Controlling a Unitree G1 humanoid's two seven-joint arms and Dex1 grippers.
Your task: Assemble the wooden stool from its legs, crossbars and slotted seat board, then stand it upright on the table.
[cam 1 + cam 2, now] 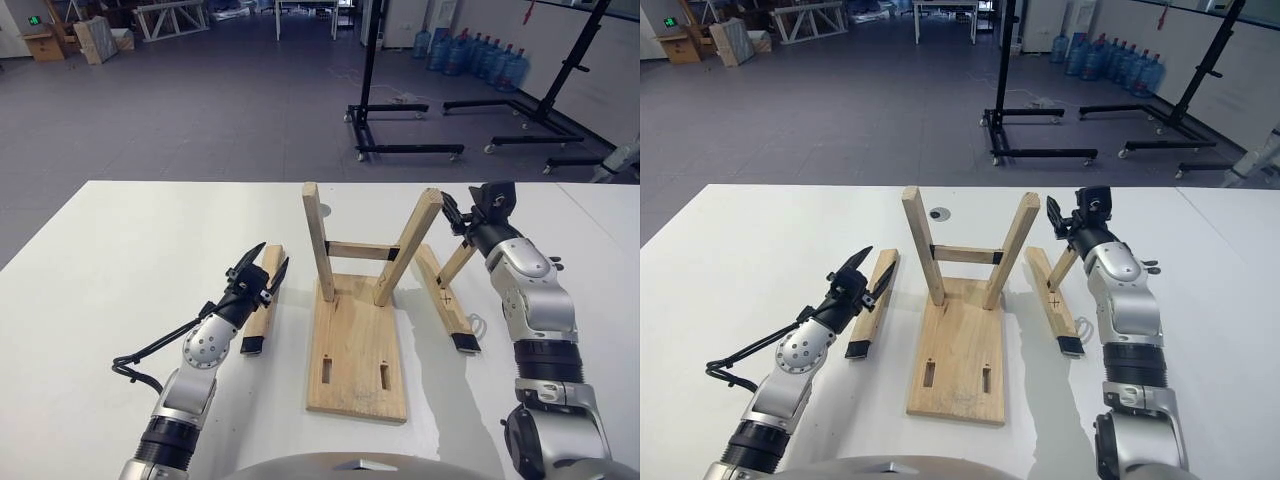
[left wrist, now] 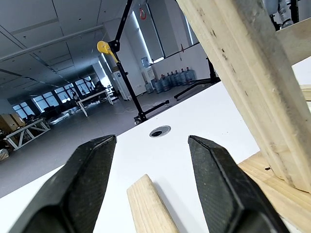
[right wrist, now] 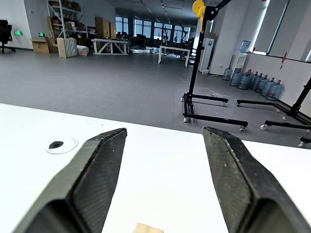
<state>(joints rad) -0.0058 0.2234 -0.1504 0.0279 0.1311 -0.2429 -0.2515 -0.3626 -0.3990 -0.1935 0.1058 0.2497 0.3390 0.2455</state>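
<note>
the seat board (image 1: 355, 360) lies flat on the white table (image 1: 120, 260). two legs (image 1: 320, 240) joined by a crossbar (image 1: 362, 251) stand up from its far end. a loose leg (image 1: 260, 310) lies just left of the board, with the left gripper (image 1: 272, 256) spread open over its far tip. another leg piece (image 1: 445, 293) lies to the right, and the right gripper (image 1: 452, 213) is spread wide at its far end.

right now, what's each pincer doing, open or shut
Left pincer: open, hovering above the loose leg, not gripping.
Right pincer: open, holding nothing.
</note>
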